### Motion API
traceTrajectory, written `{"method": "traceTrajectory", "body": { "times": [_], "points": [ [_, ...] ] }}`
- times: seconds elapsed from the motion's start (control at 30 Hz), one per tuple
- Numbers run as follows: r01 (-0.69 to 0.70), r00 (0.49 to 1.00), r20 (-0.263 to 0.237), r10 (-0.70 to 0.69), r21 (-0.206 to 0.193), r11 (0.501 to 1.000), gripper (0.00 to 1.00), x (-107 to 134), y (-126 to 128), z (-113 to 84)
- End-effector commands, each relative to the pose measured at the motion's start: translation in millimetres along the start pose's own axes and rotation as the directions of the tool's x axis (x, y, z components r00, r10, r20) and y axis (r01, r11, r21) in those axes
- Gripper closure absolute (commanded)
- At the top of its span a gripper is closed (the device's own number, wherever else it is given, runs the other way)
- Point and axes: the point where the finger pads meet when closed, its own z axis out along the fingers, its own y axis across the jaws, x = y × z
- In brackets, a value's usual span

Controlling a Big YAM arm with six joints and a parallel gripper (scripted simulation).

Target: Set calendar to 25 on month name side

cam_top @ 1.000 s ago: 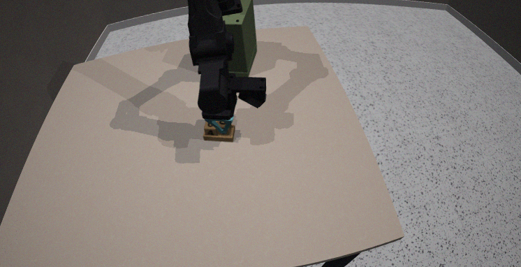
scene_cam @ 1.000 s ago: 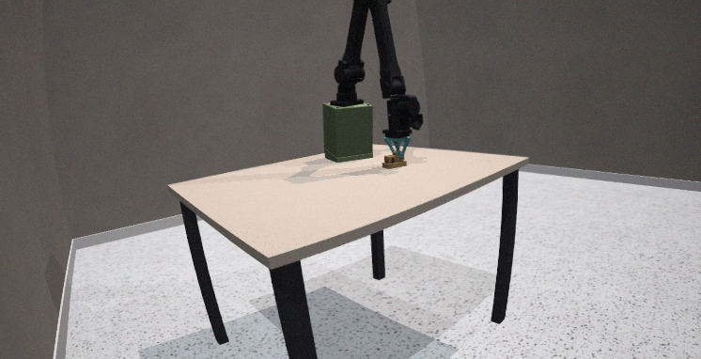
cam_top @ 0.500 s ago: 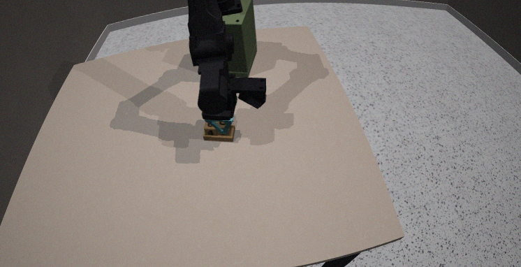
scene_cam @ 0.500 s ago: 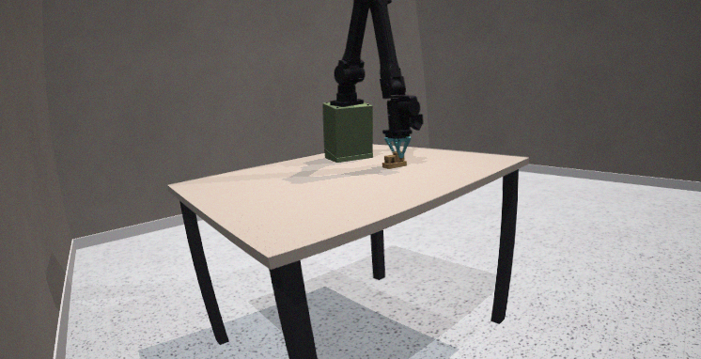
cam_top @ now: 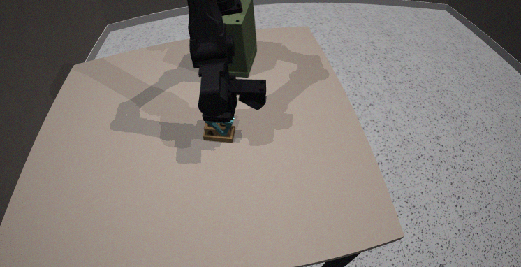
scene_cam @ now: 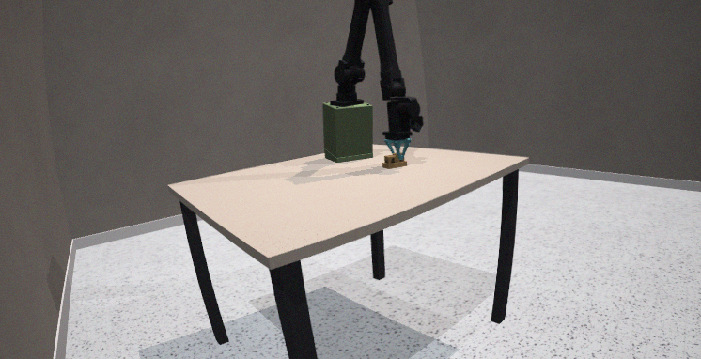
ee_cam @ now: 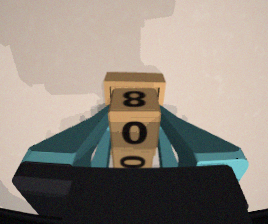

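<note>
With the tray point(cam_top: 218, 138) point(scene_cam: 395, 164) point(ee_cam: 135, 77) on the table point(cam_top: 218, 199) point(scene_cam: 343, 184) point(ee_cam: 225, 55), the pincer point(cam_top: 225, 131) point(scene_cam: 400, 157) point(ee_cam: 134, 112) seemed clamped on its three-o'clock cube point(cam_top: 225, 125), seating it, I judged; next came checking the digit, then a gentle release.

The tray point(cam_top: 218, 138) point(scene_cam: 395, 164) point(ee_cam: 135, 78) and the cubes look like wood, honey-brown and matt, the cube point(ee_cam: 134, 131) in the wrist view smooth-faced with flat black digits; the gripper's point(cam_top: 221, 132) point(scene_cam: 399, 157) point(ee_cam: 135, 125) teal fingers look like smooth plastic with a faint sheen, the arm point(cam_top: 205, 24) point(scene_cam: 387, 38) dark and satin, metal or plastic I cannot tell; the pedestal point(cam_top: 244, 46) point(scene_cam: 353, 133) wears a smooth green finish like paint, the tabletop point(cam_top: 218, 199) point(scene_cam: 314, 209) is matt and finely grained, the floor point(cam_top: 437, 100) point(scene_cam: 588, 239) speckled like terrazzo
</note>
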Motion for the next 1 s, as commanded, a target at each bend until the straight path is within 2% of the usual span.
{"method": "traceTrajectory", "body": {
  "times": [0.0,0.97],
  "points": [
    [-0.002,1.000,0.005,0.002,0.011,1.000,0.72,1.8,-6.2,4.2],
    [-0.002,1.000,0.005,0.002,0.007,1.000,0.72,2.2,-3.7,7.0]
  ]
}}
